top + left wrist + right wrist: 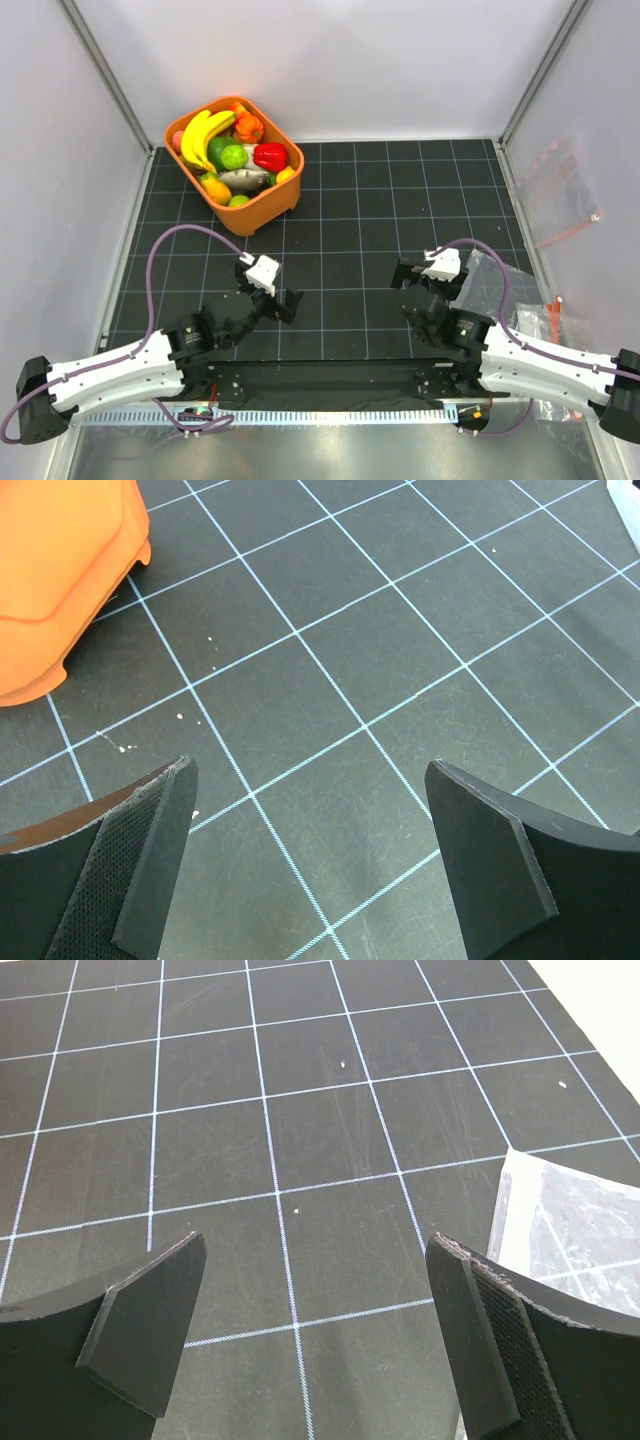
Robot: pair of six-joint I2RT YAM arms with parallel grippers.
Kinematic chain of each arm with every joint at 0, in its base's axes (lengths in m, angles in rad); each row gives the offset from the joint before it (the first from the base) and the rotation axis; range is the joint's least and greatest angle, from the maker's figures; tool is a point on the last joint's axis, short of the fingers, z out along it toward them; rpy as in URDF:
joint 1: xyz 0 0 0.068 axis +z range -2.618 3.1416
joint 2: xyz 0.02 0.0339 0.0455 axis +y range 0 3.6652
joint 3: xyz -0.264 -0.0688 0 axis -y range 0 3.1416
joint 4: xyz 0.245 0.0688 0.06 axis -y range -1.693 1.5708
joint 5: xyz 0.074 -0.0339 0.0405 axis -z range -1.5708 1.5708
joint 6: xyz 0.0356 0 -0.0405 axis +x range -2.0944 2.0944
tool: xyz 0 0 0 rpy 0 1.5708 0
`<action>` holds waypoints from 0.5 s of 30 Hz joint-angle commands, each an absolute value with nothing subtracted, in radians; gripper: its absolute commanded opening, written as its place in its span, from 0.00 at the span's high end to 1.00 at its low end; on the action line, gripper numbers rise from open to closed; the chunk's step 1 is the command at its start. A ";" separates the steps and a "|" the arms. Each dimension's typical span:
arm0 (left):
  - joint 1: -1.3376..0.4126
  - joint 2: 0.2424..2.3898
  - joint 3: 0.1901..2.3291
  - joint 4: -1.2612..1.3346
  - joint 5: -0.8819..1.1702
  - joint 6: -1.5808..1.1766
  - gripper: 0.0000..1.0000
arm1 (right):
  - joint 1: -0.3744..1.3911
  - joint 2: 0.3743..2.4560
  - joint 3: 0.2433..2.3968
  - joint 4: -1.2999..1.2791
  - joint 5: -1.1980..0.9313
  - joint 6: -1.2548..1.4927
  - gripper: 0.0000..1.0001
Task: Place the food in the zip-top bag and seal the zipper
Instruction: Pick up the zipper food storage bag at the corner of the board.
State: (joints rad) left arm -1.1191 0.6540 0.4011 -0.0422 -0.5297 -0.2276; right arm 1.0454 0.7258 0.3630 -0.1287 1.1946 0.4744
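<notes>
The food (233,155) is a pile of glossy toy pieces inside the orange tub (262,203) at the back left: yellow bananas (205,135), a red pepper (270,155), lime-green and orange pieces. The clear zip-top bag (500,290) lies flat at the right, partly under the right arm; its corner (570,1220) shows in the right wrist view. The red-orange zipper (553,318) shows at the bag's right end. My left gripper (275,288) (310,770) is open over bare mat, near and right of the tub. Just left of the bag, my right gripper (405,292) (318,1240) is also open and holds nothing.
The black gridded mat (350,200) covers the table, with pale walls at the back and both sides. The tub's side (60,570) fills the upper left of the left wrist view. Purple cables (165,250) loop above both arms.
</notes>
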 commanded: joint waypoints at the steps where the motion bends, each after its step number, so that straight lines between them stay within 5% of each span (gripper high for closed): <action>1: -1.121 0.655 0.422 -0.005 -0.535 -0.221 0.00 | 1.049 0.706 0.388 -0.112 1.226 0.508 0.00; 11: -1.121 0.649 0.423 -0.005 -0.535 -0.222 0.00 | 1.046 0.752 0.419 -0.202 1.307 0.597 0.00; 15: -1.121 0.655 0.423 -0.003 -0.529 -0.222 0.00 | 0.939 0.840 0.560 -0.538 1.283 0.888 0.00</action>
State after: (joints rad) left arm -1.1191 0.6548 0.4011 -0.0422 -0.5293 -0.2276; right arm 1.0042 0.8059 0.4492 -0.3420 1.2488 0.6609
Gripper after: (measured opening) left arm 0.997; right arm 0.996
